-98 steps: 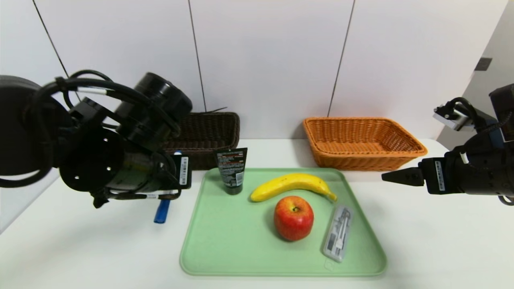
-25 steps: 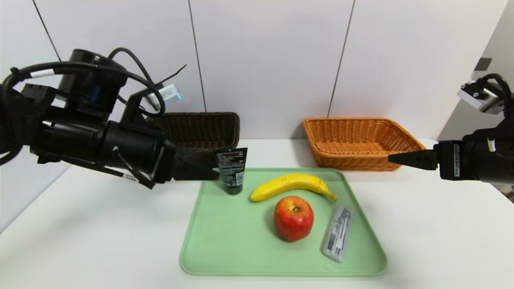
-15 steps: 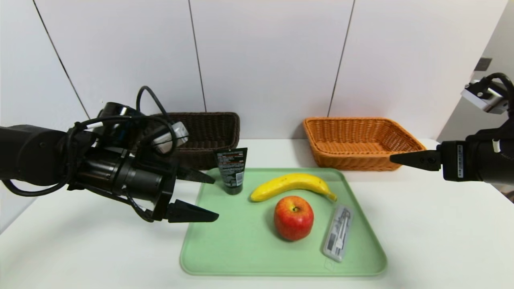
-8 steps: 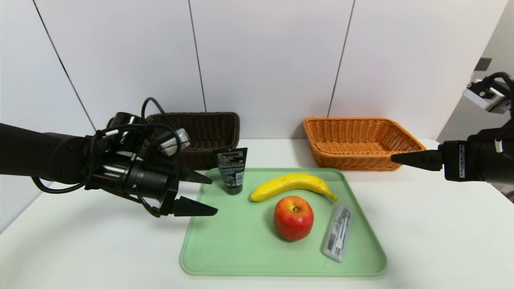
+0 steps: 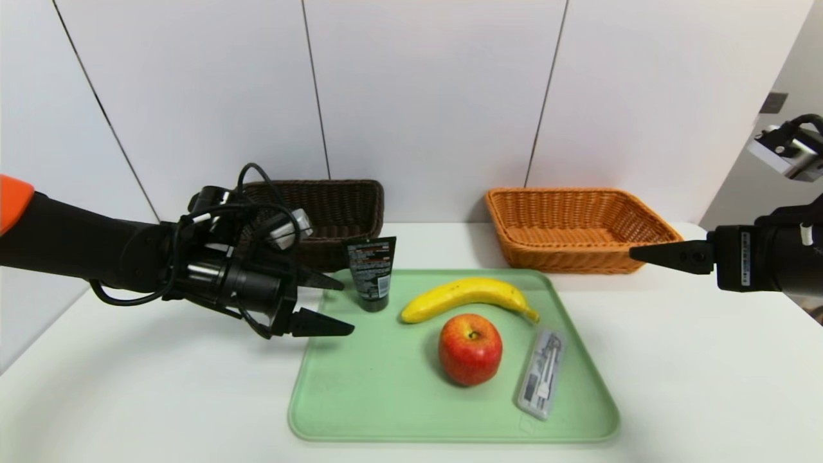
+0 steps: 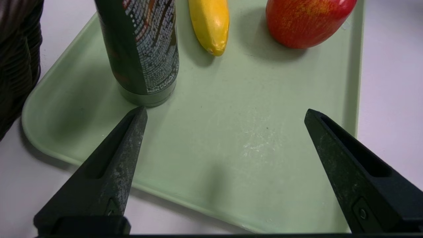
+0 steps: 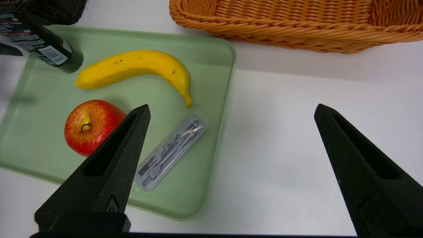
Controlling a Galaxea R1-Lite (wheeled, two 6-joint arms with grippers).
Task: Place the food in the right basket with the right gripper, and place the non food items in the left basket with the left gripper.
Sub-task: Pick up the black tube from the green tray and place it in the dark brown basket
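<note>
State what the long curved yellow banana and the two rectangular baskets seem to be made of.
Curved yellow banana: real peel or moulded plastic, I can't tell; smooth with a slight sheen, small dark specks.

Bright orange-tan rectangular woven basket: wicker or plastic imitation; interlaced strands, braided rim, slight sheen.

Dark brown rectangular woven basket: likely similar wicker or imitation; the weave shows on its inner wall.

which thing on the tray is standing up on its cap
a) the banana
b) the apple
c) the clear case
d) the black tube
d: the black tube stands cap-down near the tray's far left corner, with the open left gripper close by and not holding it.
</note>
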